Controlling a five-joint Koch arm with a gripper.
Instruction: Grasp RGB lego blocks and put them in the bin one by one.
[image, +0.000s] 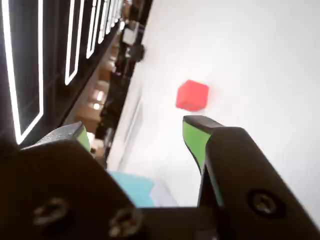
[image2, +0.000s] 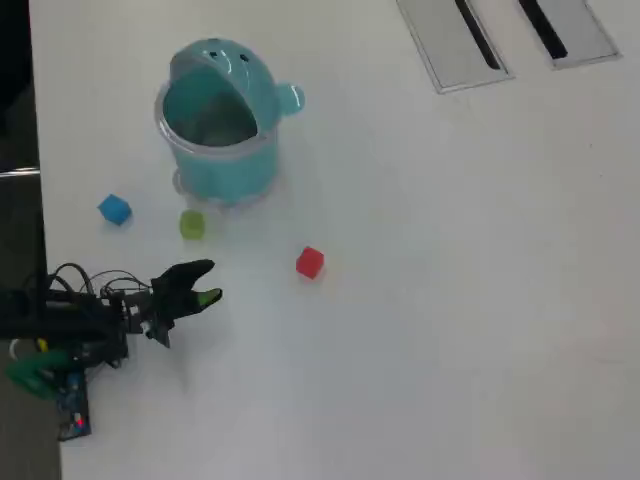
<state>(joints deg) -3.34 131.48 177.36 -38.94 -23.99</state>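
Overhead, the red block (image2: 310, 262) lies right of the hand (image2: 208, 284), apart. The yellow-green block (image2: 192, 224) sits just above it, the blue block (image2: 114, 209) up-left, the open-mouthed teal bin (image2: 222, 170) beyond, upright.

White desk (image2: 450, 300) with two cable hatches.
Both grey hatches (image2: 455, 45) (image2: 565, 30) sit at the top edge, right of centre, side by side.

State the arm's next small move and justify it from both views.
Probably advance the open tool toward the red block: the wrist view shows that block ahead, just beyond the green fingertips, not yet between them. It lies apart from the bin.
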